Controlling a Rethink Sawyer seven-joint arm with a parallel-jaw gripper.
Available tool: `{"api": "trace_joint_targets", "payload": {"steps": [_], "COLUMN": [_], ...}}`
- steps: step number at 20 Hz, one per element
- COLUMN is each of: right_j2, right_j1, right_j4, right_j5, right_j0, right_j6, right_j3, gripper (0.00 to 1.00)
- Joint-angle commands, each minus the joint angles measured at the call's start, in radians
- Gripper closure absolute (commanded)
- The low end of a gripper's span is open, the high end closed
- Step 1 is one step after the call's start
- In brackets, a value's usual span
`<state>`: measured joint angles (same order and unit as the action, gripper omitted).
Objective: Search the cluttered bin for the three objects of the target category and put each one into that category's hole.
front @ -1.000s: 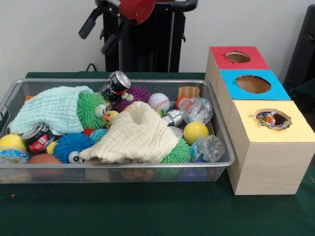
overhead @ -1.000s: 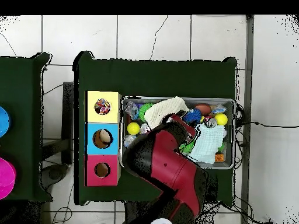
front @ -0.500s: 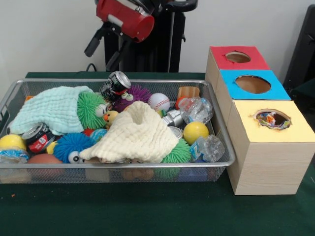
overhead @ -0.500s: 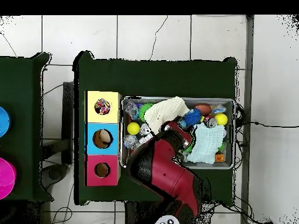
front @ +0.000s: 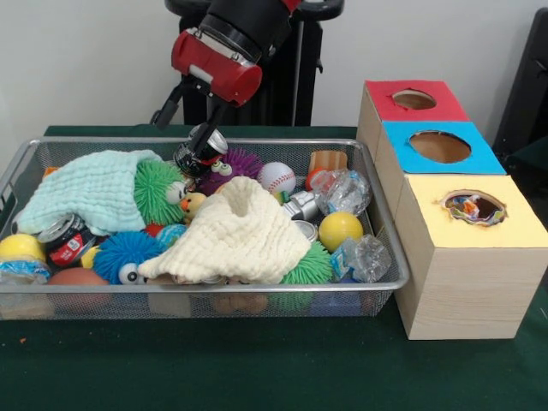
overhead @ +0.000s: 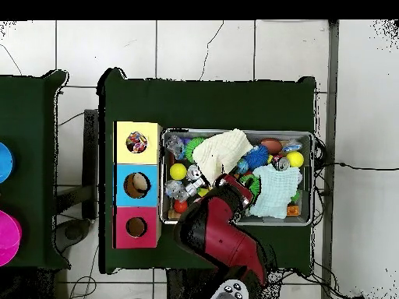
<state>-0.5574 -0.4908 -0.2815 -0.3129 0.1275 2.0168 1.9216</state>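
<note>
Black and silver, the crushed can lies tilted on the toys at the far side of the wire bin, beside the purple spiky ball. End effector hangs just above the can; it is spread, not pinching.

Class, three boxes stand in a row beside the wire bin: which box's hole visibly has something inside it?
The yellow-topped box, at the row's near end in the front view: colourful items show in its hole. In that view, the blue-topped box and red-topped box show only bare cardboard.
</note>
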Motion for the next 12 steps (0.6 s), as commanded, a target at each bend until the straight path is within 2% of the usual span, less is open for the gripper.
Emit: {"api": "trace_joint_targets", "payload": {"steps": [1,5,12], "right_j2": [0.062,0.052,0.059], "right_j1": [0.032,0.016,0.037], "right_j4": [-0.055,-0.03,-0.024], "right_j5": [-0.079,-0.096,-0.157], "right_j0": [0.011,-0.012,-0.033], "right_j6": [0.259,0.241,0.242], "right_j3": [0.092,0.099,0.098], "gripper": [0.0,0.0,0.0]}}
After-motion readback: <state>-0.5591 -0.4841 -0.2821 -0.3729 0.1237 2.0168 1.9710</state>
